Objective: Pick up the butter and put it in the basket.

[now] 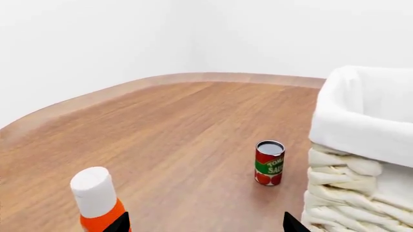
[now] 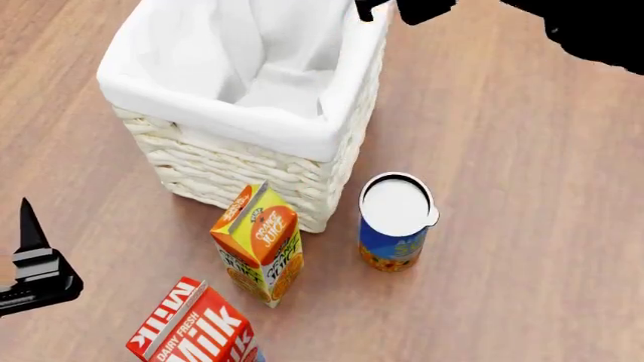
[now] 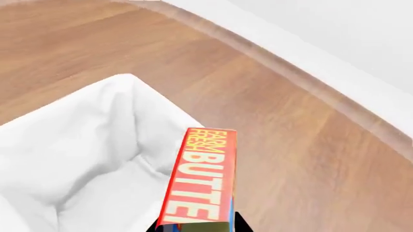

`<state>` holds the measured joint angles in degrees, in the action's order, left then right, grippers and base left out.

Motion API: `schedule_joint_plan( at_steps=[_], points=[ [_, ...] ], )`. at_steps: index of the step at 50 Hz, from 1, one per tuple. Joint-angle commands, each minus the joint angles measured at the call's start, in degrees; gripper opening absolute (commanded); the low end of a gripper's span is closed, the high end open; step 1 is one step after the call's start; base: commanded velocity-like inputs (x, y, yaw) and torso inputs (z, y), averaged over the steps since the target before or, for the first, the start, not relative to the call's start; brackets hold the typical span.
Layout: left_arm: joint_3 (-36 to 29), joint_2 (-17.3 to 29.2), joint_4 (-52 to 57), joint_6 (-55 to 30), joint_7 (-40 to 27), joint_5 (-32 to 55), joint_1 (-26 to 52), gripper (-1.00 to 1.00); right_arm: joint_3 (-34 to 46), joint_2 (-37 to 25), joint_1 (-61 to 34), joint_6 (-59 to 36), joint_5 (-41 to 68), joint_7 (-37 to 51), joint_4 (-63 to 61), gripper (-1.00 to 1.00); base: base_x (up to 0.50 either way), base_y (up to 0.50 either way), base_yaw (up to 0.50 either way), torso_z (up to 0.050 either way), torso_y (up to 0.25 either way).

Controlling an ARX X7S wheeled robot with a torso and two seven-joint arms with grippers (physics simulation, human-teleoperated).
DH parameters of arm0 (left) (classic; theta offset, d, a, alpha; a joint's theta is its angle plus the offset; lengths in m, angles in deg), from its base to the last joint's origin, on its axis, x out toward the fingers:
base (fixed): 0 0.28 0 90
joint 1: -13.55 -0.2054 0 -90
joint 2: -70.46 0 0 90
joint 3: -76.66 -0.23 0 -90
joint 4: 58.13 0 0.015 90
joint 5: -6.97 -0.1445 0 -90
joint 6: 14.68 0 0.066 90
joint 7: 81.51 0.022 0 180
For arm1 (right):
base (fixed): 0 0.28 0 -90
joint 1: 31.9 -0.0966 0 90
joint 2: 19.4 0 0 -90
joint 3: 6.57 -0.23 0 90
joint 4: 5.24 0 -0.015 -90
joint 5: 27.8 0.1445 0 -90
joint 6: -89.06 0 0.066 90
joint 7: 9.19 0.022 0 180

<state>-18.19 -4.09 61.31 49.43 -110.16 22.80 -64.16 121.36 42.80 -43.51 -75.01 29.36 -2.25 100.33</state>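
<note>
My right gripper [image 3: 197,227] is shut on the butter [image 3: 203,179], a slim red box with pale "BUTTER" lettering. It holds the box over the right edge of the basket's white liner [image 3: 84,145]. In the head view this gripper [image 2: 403,9] shows as a black shape above the basket's far right rim, and the butter is hidden there. The cream wicker basket [image 2: 201,105] stands in the upper left of the head view and also shows in the left wrist view [image 1: 361,145]. My left gripper [image 1: 206,224] is open and empty, low beside the basket, and shows at the left edge of the head view [image 2: 30,264].
An orange juice carton [image 2: 259,241], a red milk carton [image 2: 196,328] and a blue can with a white lid [image 2: 394,226] stand in front of the basket. A tomato sauce can [image 1: 270,163] and a white-capped orange container [image 1: 96,198] are near my left gripper. The table's curved edge [image 1: 96,96] lies beyond.
</note>
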Motion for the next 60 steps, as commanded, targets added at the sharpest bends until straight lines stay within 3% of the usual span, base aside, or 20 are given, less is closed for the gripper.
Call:
schedule_joint_plan(
  at_steps=[1,9,19,24,32,41,49,60],
  points=[
    [1.2,-0.8,-1.0,0.5,1.0,-1.3,0.6,1.0,10.6,11.7,-13.4,7.6,-9.8,-25.6,28.8,-1.0,0.0,0.0,0.0,0.0,0.0],
    [1.4,-0.5,-0.5,0.0,0.7,-0.8,0.7,1.0,18.4,25.2,-19.8,22.0,-19.0,-44.0,59.3,-1.0,0.0,0.0,0.0,0.0,0.001],
    [2.1,-0.5,0.3,-1.1,0.0,0.1,0.8,1.0,4.6,27.7,-16.9,21.7,-33.5,-47.9,59.4,-1.0,0.0,0.0,0.0,0.001,0.001],
    [2.0,-0.4,1.0,-1.5,-0.3,0.2,0.5,1.0,3.4,27.8,-16.6,21.7,-34.4,-47.7,59.4,-1.0,0.0,0.0,0.0,0.0,0.002],
    [2.2,-0.3,1.3,-1.9,-0.7,0.6,0.5,1.0,8.1,27.8,-16.0,22.6,-27.8,-46.7,59.4,-1.0,0.0,0.0,0.0,0.0,0.001],
    [2.4,-0.2,1.6,-2.5,-1.2,1.0,0.6,1.0,25.4,27.8,-15.0,24.2,-9.9,-46.9,59.3,-1.0,0.0,0.0,0.0,0.001,0.001],
    [2.3,-0.3,1.9,-2.6,-1.7,1.1,0.3,1.0,35.8,27.8,-14.9,25.2,0.1,-49.8,58.6,-1.0,0.0,0.0,0.0,0.0,0.001],
    [2.5,-0.2,2.4,-3.1,-2.1,1.7,0.4,1.0,42.9,27.8,-15.0,25.9,6.7,-52.3,57.6,-1.0,0.0,0.0,0.0,0.001,0.002]
  ],
)
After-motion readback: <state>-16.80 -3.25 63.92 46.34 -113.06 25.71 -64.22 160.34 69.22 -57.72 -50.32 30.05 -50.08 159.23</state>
